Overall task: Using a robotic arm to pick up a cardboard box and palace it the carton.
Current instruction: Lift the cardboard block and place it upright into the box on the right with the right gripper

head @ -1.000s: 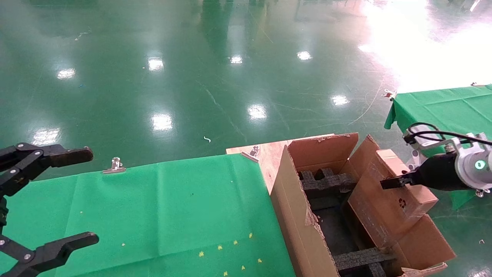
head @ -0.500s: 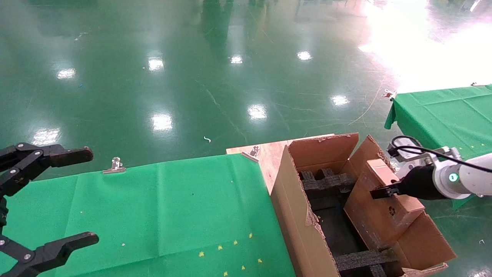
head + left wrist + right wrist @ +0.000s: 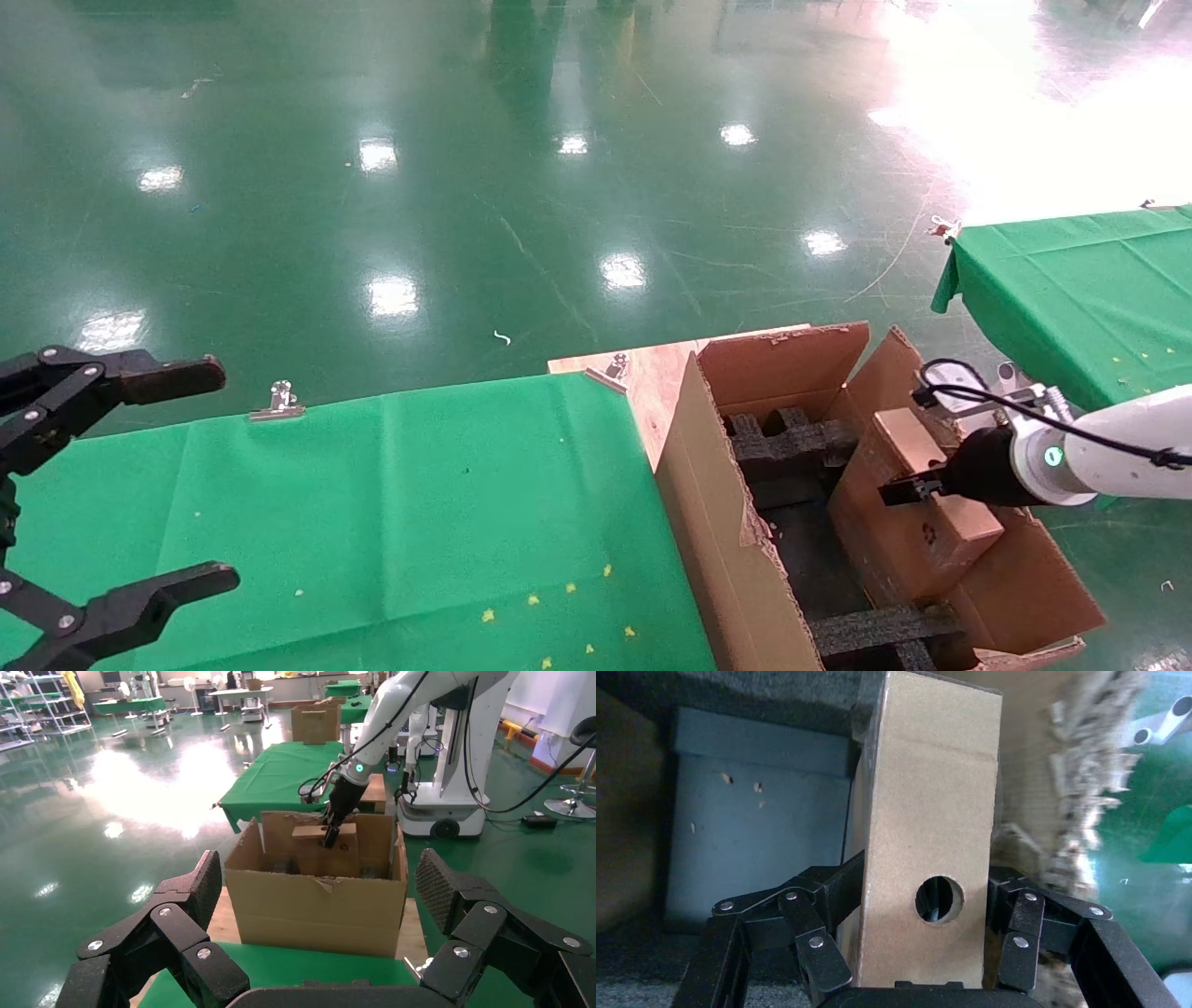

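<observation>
we're lower now: over the last second our right gripper (image 3: 926,952) has carried the cardboard box (image 3: 917,508) down and in toward the left, from riding high above the right-hand flap to sinking inside the carton (image 3: 722,540). its jaws are clamped on the box's two long sides, the narrow face with the round hole turned toward the wrist camera. the box sits tilted against the carton's right inner wall, its lower end already below the rim, and we judge the placing is nearly done, with only the last bit of lowering and the release left. what the lower end rests on is hidden.

our left gripper (image 3: 112,485) is parked over the green surface (image 3: 400,503) well away from the carton, jaws wide apart and empty.

the count: one cardboard box, one carton, two grippers, and inside the carton at least two black foam inserts (image 3: 792,443), one at the far end and one strip at the near end. two metal clips pin the green cloth at its far edge.
</observation>
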Robot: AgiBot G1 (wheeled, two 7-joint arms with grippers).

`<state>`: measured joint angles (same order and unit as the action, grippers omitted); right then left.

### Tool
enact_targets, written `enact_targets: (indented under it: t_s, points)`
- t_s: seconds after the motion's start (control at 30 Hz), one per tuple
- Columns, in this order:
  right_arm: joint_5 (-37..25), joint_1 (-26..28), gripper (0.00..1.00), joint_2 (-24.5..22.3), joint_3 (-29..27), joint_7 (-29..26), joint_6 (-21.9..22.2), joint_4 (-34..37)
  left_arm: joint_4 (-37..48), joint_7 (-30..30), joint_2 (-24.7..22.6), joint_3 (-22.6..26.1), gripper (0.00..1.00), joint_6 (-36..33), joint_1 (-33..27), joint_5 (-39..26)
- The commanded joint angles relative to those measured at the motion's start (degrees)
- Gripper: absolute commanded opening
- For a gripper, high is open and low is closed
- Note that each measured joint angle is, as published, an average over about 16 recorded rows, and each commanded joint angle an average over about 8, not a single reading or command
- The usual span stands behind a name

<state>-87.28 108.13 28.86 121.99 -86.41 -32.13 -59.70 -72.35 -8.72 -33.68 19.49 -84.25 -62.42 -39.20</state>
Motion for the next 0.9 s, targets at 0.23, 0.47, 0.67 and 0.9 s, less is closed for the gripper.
enact_targets:
  t_s: [0.23,0.47,0.67,0.9]
  points:
    - [1.0,-3.3,0.00,2.1,0.3,0.3,1.5,2.3,0.0,0.0,0.0,0.0,1.00,0.0,0.0,0.0]
    - [2.3,-5.4,0.00,3.8,0.2,1.4,1.8,4.2,0.0,0.0,0.0,0.0,1.00,0.0,0.0,0.0]
    - [3.4,-6.7,0.03,4.9,0.1,2.4,1.7,5.6,0.0,0.0,0.0,0.0,1.00,0.0,0.0,0.0]
    - [3.9,-7.4,0.84,5.6,0.0,3.1,1.8,6.3,0.0,0.0,0.0,0.0,1.00,0.0,0.0,0.0]
